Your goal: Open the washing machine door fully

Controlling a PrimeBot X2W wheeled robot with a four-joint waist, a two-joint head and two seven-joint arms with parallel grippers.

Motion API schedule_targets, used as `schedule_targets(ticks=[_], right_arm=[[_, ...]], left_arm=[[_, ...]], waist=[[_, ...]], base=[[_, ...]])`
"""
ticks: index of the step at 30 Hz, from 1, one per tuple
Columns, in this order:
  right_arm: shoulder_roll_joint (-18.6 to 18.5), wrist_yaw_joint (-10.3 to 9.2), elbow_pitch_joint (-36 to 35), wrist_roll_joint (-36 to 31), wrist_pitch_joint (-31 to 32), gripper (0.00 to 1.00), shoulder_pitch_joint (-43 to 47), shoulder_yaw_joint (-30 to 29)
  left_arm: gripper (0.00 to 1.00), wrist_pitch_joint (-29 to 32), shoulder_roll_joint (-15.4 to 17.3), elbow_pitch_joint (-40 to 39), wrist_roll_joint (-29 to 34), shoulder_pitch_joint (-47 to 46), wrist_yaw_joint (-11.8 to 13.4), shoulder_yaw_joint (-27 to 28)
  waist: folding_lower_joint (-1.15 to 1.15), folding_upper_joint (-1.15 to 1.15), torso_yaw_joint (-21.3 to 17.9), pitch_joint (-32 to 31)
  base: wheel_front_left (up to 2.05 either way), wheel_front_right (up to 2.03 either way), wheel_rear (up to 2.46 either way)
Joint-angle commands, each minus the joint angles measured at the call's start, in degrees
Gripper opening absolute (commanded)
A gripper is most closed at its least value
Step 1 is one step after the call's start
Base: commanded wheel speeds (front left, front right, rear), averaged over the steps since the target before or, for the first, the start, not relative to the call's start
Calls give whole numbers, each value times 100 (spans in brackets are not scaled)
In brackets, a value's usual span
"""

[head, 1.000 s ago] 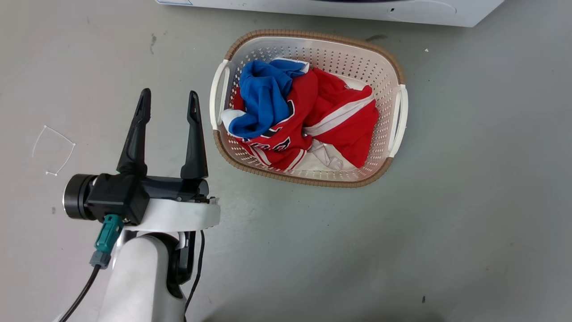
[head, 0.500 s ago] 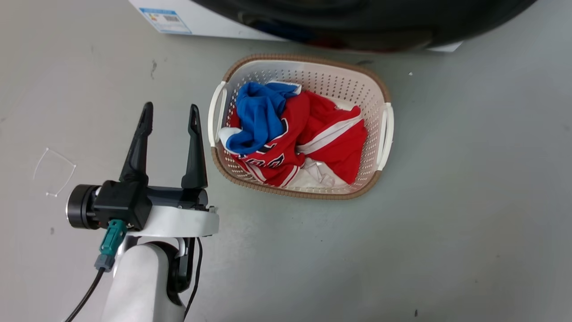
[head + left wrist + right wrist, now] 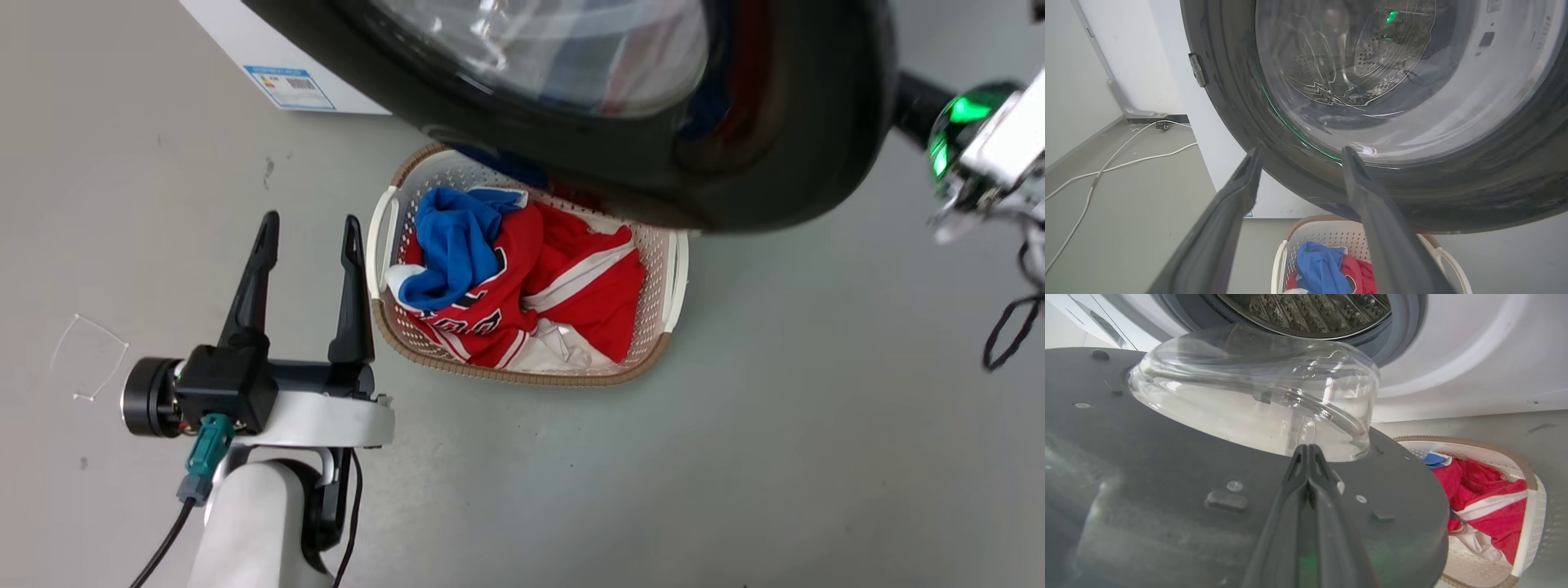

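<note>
1 door (image 3: 588,90) overhangs basket (image 3: 522,377); left pincer (image 3: 311,220) spread.

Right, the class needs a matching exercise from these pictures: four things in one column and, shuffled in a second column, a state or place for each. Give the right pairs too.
Column 1
1. washing machine door
2. left gripper
3. right gripper
4. laundry basket

Column 2
A. fingers spread apart, holding nothing
B. holds red and blue clothes
C. standing open above the basket
D. fingers shut together, at the door's inner face

Pairs: 1-C, 2-A, 3-D, 4-B
</note>
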Motion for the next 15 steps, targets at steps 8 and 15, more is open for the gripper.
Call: schedule_targets(ticks=[8,15], right_arm=[[253,16,-723,216,181,0,886,208],[462,16,-1313,373,252,0,1513,401]], left_arm=[[100,-16,-9,111,79,236,-50,70],[100,-16,-9,163,100,361,-62,63]], waist=[[0,0,-60,-346],[0,0,-74,-611]], base=[[0,0,0],[0,0,0]])
